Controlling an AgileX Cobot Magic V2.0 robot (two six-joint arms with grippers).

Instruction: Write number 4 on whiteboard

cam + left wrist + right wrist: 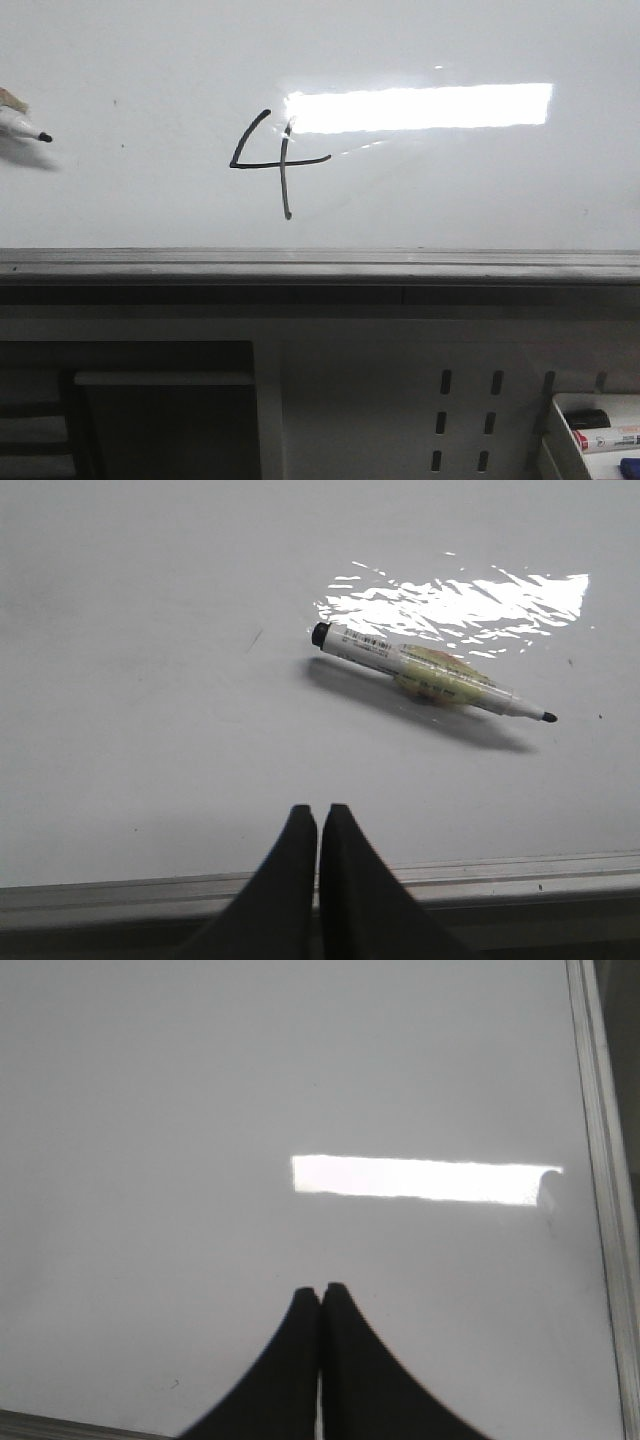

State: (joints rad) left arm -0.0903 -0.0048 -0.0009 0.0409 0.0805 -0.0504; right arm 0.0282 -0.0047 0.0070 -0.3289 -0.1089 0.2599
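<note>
A black hand-drawn number 4 [272,160] stands on the glossy whiteboard [450,190], just left of a bright light reflection. A white marker [430,672] with a black tip lies propped on a small yellowish object on the whiteboard [150,700], uncapped; its tip [30,130] shows at the far left of the front view. My left gripper [319,812] is shut and empty over the board's near edge, short of the marker and not touching it. My right gripper [321,1290] is shut and empty above bare whiteboard [200,1080]. Neither gripper shows in the front view.
A dark grey ledge [320,268] runs along the whiteboard's near edge. Below it is a dark grey perforated panel [465,420] with slots. A white tray [585,435] at the lower right holds markers. The board's metal frame edge [600,1190] runs beside my right gripper.
</note>
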